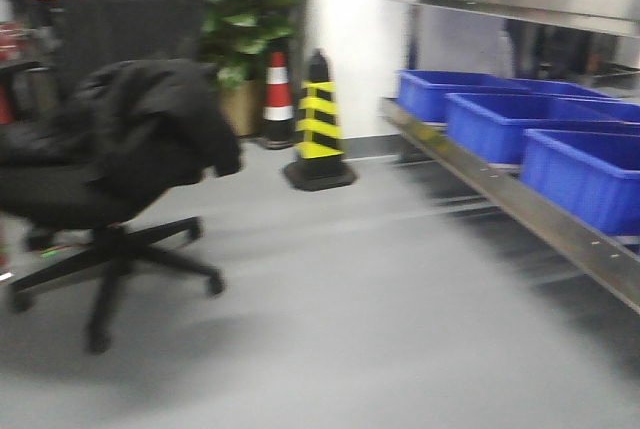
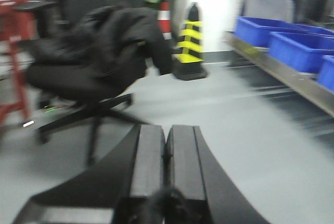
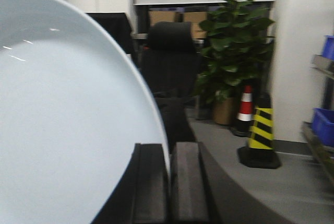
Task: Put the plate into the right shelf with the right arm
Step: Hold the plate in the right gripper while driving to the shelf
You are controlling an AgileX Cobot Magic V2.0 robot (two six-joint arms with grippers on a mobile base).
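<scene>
The plate (image 3: pixel 68 119), smooth, white and round with a low rim, stands on edge. Its rim is pinched between the flat black fingers of the right gripper (image 3: pixel 169 153), apart from the right shelf (image 1: pixel 500 191), whose shiny steel beams carry blue plastic bins (image 1: pixel 500 124). The left gripper (image 2: pixel 166 135) is closed, empty.

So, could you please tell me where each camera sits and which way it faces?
Exterior front: on the robot's front, facing a black office chair, a yellow-and-black striped cone and the shiny steel right shelf; no robot parts show.
Left wrist: behind the shut, empty left gripper, facing the same scene.
Right wrist: behind the right gripper clamping the round white plate, facing a green potted plant.
All three share the cone.
</scene>
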